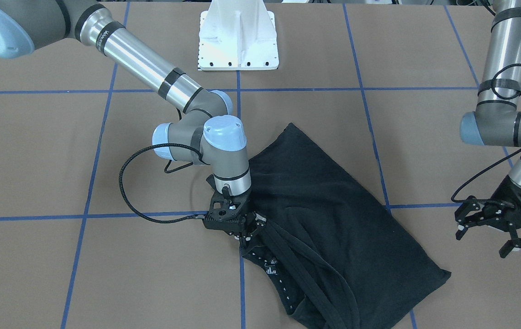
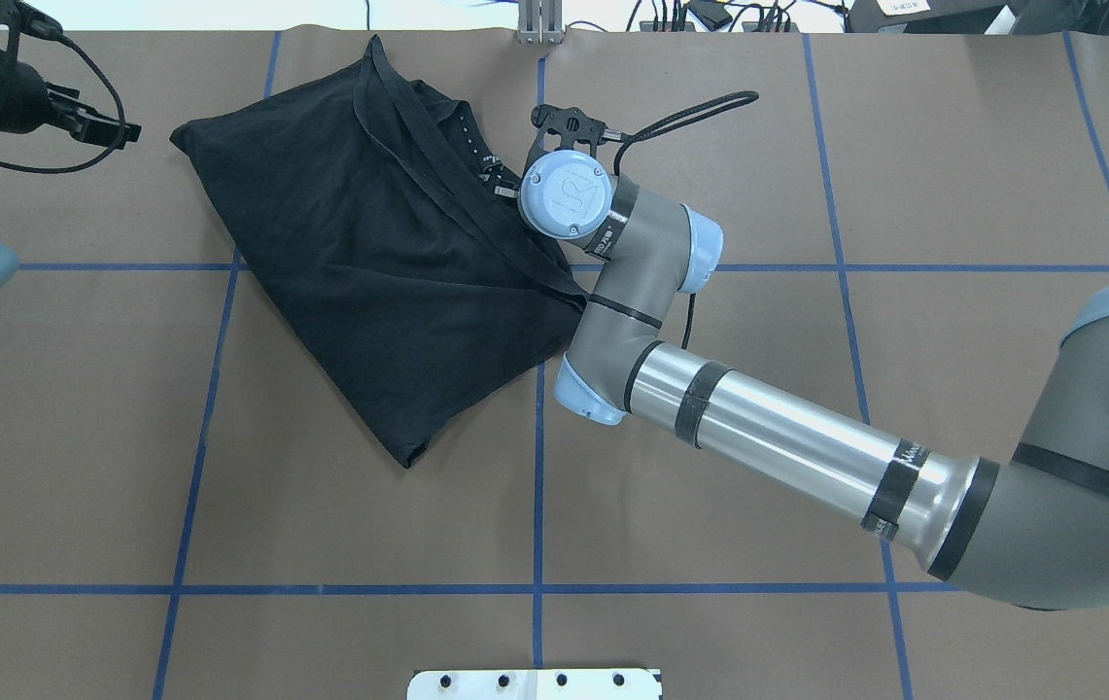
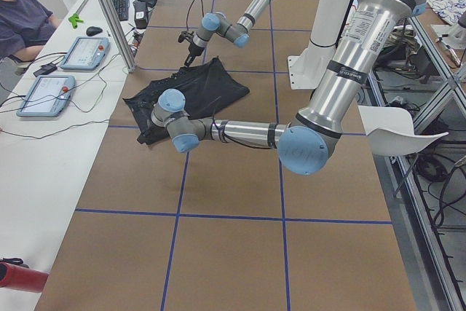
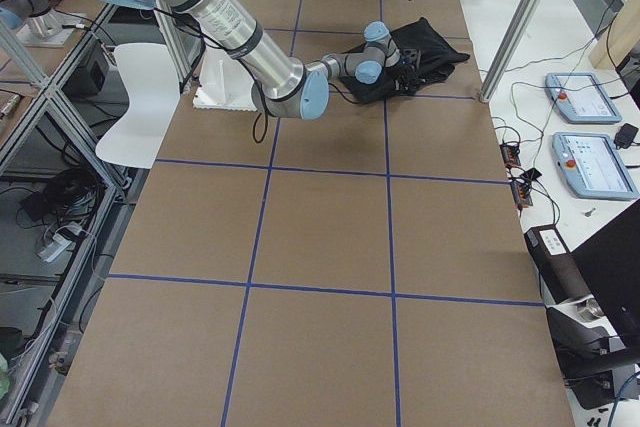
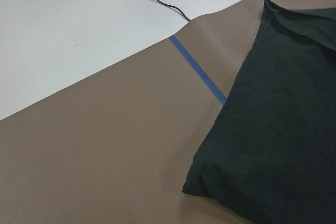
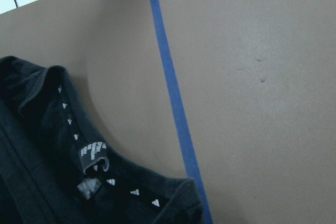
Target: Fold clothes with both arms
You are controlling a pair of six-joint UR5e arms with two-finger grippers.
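The black T-shirt (image 1: 333, 219) lies folded at a slant on the brown table, also in the overhead view (image 2: 369, 262). Its collar band and white neck label (image 1: 270, 269) lie at its edge; the print is hidden. My right gripper (image 1: 252, 228) is low at that collar edge, fingers close together on the fabric. The right wrist view shows the collar and label (image 6: 94, 153) just ahead, with no fingers in it. My left gripper (image 1: 486, 240) is open and empty, above the table beside the shirt's other side. The left wrist view shows a shirt corner (image 5: 210, 187).
The white pedestal base (image 1: 237, 41) stands at the robot's side of the table. Blue tape lines (image 1: 242, 292) cross the brown surface. The shirt lies near the operators' edge (image 5: 105, 77). A seated person (image 3: 22, 20) and tablets (image 3: 84, 52) are beyond it.
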